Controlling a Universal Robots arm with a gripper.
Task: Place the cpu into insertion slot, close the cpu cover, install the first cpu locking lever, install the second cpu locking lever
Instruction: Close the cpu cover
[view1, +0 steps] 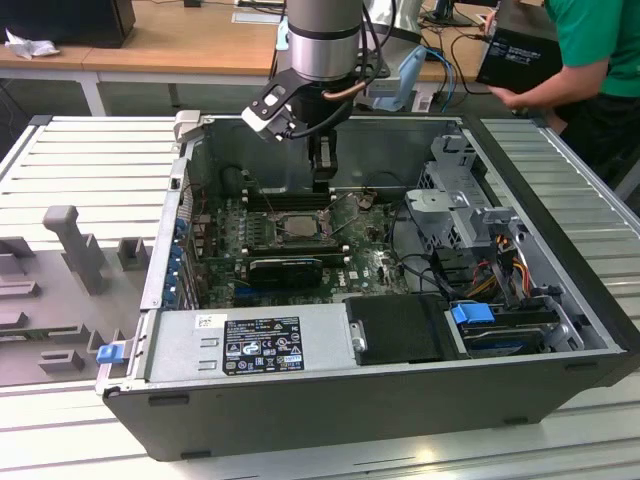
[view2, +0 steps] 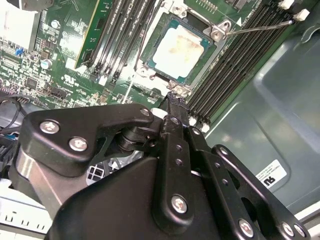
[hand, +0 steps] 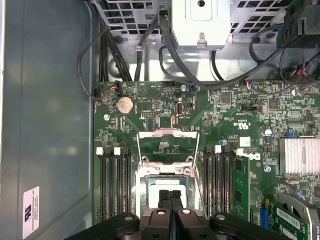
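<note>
The cpu (view2: 180, 47) lies flat in the insertion slot (view2: 220, 34), its pale metal face smudged. In the first wrist view the cpu (hand: 154, 192) shows under my fingers, and the cpu cover (hand: 168, 133) stands swung open beyond the socket, with green board visible through its window. A thin wire locking lever (view2: 260, 26) sticks out from a socket corner, unlatched. My gripper (view2: 172, 100) is shut with nothing between its fingers, its tips close over the socket's near rim. In the exterior view the gripper (view1: 320, 170) hangs just behind the socket (view1: 298, 226).
Black RAM slots (hand: 114, 185) flank the socket on both sides. A black graphics card (view1: 285, 268) lies in front of it. The drive cage (view1: 455, 190) and cables fill the exterior view's right. A person holds a black box (view1: 515, 45) beyond the case.
</note>
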